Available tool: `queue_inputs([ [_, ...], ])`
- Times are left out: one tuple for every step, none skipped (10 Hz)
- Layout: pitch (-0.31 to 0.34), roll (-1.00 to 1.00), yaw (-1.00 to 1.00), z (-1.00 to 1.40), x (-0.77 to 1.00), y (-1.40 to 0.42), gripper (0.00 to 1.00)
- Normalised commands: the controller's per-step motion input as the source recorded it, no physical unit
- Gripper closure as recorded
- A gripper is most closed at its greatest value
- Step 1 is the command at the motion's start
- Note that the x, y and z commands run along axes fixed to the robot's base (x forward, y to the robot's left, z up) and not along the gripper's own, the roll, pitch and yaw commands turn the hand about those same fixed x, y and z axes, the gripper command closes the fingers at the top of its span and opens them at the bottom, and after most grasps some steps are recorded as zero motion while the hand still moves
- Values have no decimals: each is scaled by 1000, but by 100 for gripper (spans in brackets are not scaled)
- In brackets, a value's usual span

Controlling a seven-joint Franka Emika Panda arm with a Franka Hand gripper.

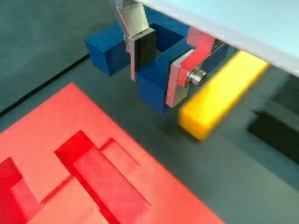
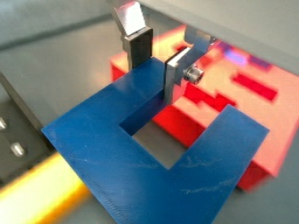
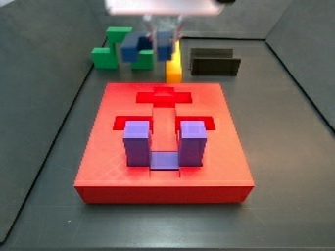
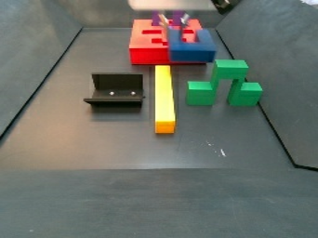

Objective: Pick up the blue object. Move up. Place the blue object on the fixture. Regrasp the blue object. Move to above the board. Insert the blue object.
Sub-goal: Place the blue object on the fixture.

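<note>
The blue object (image 1: 111,52) is a dark blue U-shaped block lifted above the surface in my gripper. My gripper (image 1: 158,80) straddles one of its prongs, with a pad pressed on each side of it. The other wrist view shows the same grip (image 2: 156,77) on the blue object (image 2: 117,166), with the board (image 2: 251,96) behind it. In both side views the gripper (image 3: 163,39) (image 4: 174,20) hangs over the blue object (image 3: 141,56) (image 4: 195,48) at the board's (image 3: 118,167) (image 4: 147,46) end. The black fixture (image 3: 214,65) (image 4: 114,93) stands apart and empty.
A yellow bar (image 4: 163,98) lies between the fixture and the green stepped blocks (image 4: 224,84); it also shows in a wrist view (image 1: 222,96). A purple U-shaped block (image 3: 160,142) sits in the board. The green block (image 3: 113,47) stands lower than the blue object.
</note>
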Motion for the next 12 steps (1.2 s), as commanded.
queue_inputs([
  [0,-614,-329,231,843,229,100],
  [29,-569,-397,169,834,157,100],
  [31,-569,-391,177,843,149,100],
  [14,-637,-371,169,857,123,100],
  [0,-737,-289,163,840,146,100],
  [0,-746,-223,154,811,209,100],
  [34,-723,-166,34,786,266,100],
  [71,-757,-126,0,760,271,100],
  [160,-683,-123,-166,780,231,100],
  [229,-657,-43,-223,803,234,100],
  [354,-569,0,-203,806,246,100],
  [409,-566,0,-97,800,249,100],
])
